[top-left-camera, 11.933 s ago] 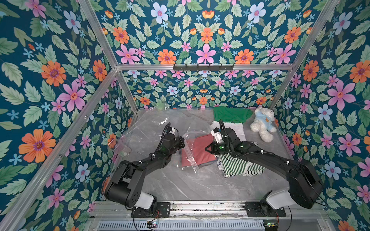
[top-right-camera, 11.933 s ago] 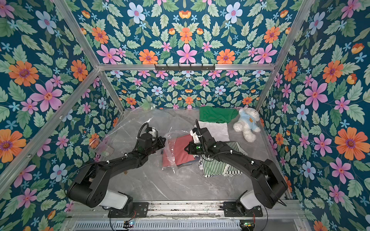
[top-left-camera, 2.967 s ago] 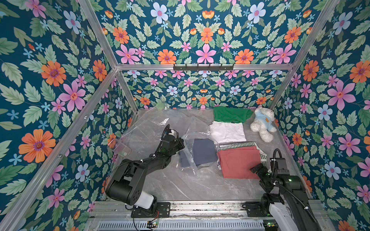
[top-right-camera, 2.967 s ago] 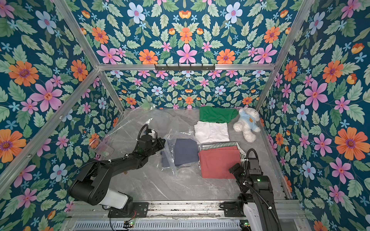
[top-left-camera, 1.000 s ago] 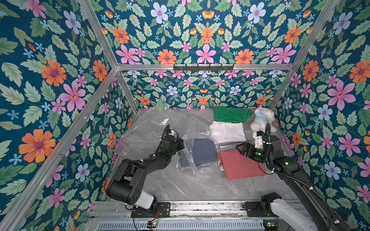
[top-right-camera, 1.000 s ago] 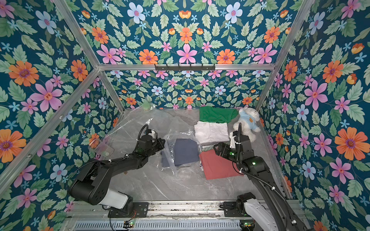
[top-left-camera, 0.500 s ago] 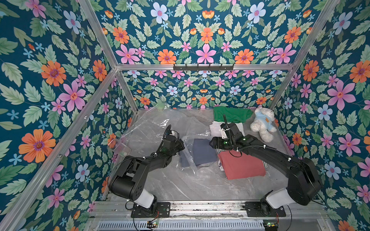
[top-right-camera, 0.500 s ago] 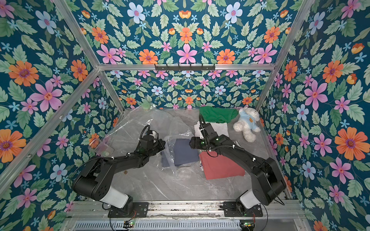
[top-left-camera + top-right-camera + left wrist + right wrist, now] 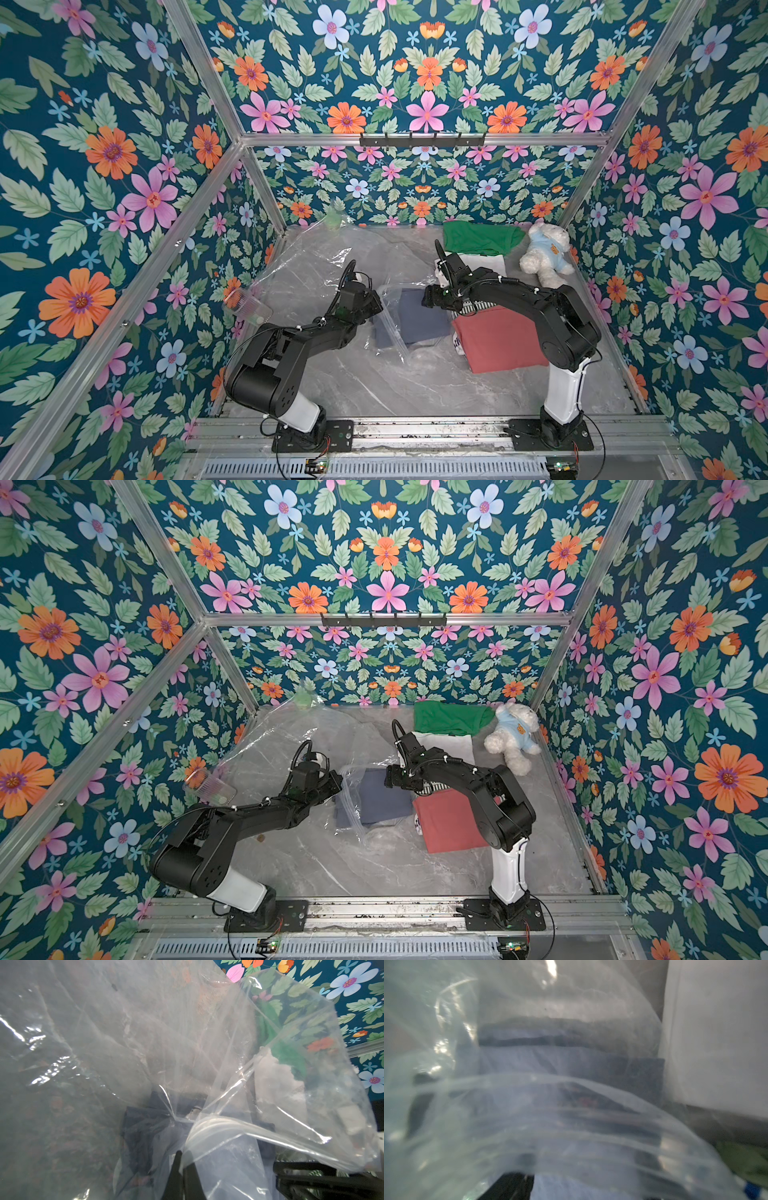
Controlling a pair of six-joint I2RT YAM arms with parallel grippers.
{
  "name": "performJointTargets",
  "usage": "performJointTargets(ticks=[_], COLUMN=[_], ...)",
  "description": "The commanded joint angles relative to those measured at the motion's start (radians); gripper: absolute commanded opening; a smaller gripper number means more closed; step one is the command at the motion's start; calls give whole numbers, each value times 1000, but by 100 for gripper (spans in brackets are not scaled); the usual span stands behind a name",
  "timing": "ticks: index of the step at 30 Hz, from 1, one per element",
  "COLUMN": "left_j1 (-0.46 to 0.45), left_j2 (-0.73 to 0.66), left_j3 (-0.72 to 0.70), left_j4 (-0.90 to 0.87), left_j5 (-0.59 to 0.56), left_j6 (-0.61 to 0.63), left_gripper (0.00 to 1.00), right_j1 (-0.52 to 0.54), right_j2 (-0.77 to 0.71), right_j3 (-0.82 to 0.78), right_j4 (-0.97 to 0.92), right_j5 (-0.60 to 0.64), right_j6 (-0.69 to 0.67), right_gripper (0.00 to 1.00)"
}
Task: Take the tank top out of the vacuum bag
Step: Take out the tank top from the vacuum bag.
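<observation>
The vacuum bag is a big clear crinkly sheet over the left and middle of the table. Its mouth faces right. A folded slate-blue tank top lies inside, near the mouth. My left gripper is shut on the bag's ribbed rim and lifts it. At the mouth, just over the tank top's right edge, my right gripper is open. The rim's plastic blurs its fingers in the right wrist view.
To the right of the bag lies a folded red garment on a striped one. Behind them are a white garment, a green one and a white teddy bear. A clear tub sits against the left wall.
My right arm has swung left from over the red garment to the bag's mouth, its jaws opening wide. The left gripper has kept its hold on the rim.
</observation>
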Motion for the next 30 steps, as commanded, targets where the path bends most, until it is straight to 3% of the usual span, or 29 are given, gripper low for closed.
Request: performJointTargets(ticks=[1, 9, 14, 22, 30], left_j1=[1, 2, 2, 2, 2], left_j2=[2, 10, 8, 25, 34], left_j3=[-6, -6, -8, -8, -4], left_j4=[-20, -17, -17, -5, -2], left_j5=[-24, -23, -24, -16, -10], left_j6=[4, 2, 1, -11, -12], left_gripper=[0, 0, 0, 0, 0], right_j1=[1, 2, 4, 5, 3], right_j2=[36, 85, 49, -31, 55], right_j3=[25, 33, 32, -44, -33], right_j4=[-51, -86, -162, -107, -59], right_j5=[5, 20, 103, 122, 10], right_j6=[13, 15, 3, 28, 32], right_gripper=[82, 96, 100, 98, 85])
